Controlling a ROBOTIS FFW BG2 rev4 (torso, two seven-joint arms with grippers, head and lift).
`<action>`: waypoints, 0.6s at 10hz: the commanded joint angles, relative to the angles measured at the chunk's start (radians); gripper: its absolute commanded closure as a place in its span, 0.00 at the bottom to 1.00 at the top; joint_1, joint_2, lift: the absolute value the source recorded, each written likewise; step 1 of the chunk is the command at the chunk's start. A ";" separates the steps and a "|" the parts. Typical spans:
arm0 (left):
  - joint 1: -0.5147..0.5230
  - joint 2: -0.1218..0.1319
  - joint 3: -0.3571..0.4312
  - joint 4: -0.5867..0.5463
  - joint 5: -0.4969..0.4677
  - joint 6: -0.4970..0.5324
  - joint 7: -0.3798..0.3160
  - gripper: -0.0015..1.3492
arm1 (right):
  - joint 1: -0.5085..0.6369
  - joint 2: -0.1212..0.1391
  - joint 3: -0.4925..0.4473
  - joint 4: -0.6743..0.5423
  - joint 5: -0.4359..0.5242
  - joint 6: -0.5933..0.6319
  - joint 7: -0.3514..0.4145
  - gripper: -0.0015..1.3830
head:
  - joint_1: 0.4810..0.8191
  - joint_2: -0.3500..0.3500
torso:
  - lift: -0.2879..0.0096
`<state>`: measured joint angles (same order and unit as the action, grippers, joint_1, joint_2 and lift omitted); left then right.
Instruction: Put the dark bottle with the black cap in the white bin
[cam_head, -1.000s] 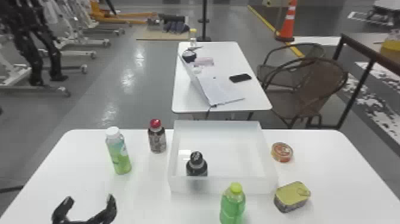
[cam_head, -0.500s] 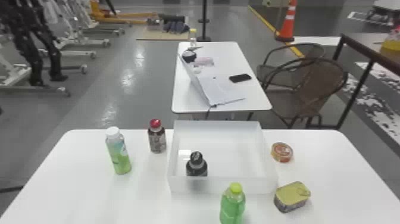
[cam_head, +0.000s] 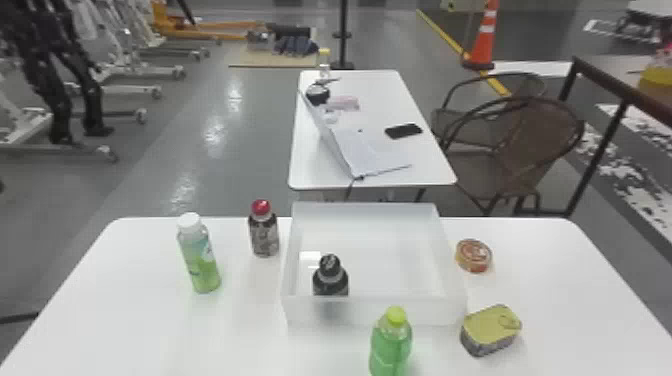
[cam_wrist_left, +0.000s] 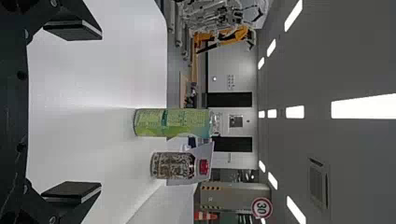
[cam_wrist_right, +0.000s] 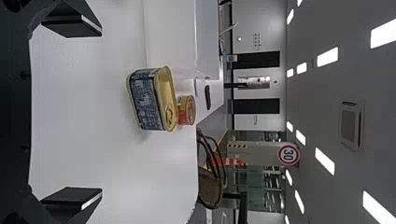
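In the head view the dark bottle with the black cap (cam_head: 330, 278) stands upright inside the white bin (cam_head: 375, 311), at its near left corner, its lower part behind the near wall. My left gripper (cam_wrist_left: 72, 112) is open in the left wrist view, nothing between its fingers; the green-labelled bottle (cam_wrist_left: 173, 123) and the red-capped bottle (cam_wrist_left: 173, 165) stand beyond it. Open as well, my right gripper (cam_wrist_right: 72, 112) holds nothing in the right wrist view, with the rectangular can (cam_wrist_right: 152, 99) farther off in front of it.
Left of the bin stand a white-capped green bottle (cam_head: 198, 253) and a red-capped bottle (cam_head: 264, 231). A green bottle with a yellow cap (cam_head: 391, 345) is close before its near wall. To its right lie a round can (cam_head: 474, 255) and the rectangular can (cam_head: 490, 330).
The left gripper, open at the bottom left of the head view a second ago, has withdrawn out of that view. The dark bottle has stayed in place in the bin.
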<state>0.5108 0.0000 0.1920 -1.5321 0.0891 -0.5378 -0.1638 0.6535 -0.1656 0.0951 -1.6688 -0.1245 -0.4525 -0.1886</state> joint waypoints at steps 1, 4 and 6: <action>-0.001 -0.003 0.000 0.003 0.003 -0.001 0.000 0.12 | 0.000 0.001 0.000 0.000 0.000 0.000 0.000 0.07 | 0.20 0.50 | 0.63; -0.005 -0.003 -0.003 0.006 0.004 -0.002 0.000 0.12 | 0.000 0.001 0.000 0.000 0.000 0.000 0.000 0.07 | 0.20 0.50 | 0.63; -0.006 -0.003 -0.003 0.009 0.006 -0.002 0.000 0.12 | 0.002 0.001 0.000 -0.002 0.003 0.000 0.000 0.07 | 0.20 0.50 | 0.63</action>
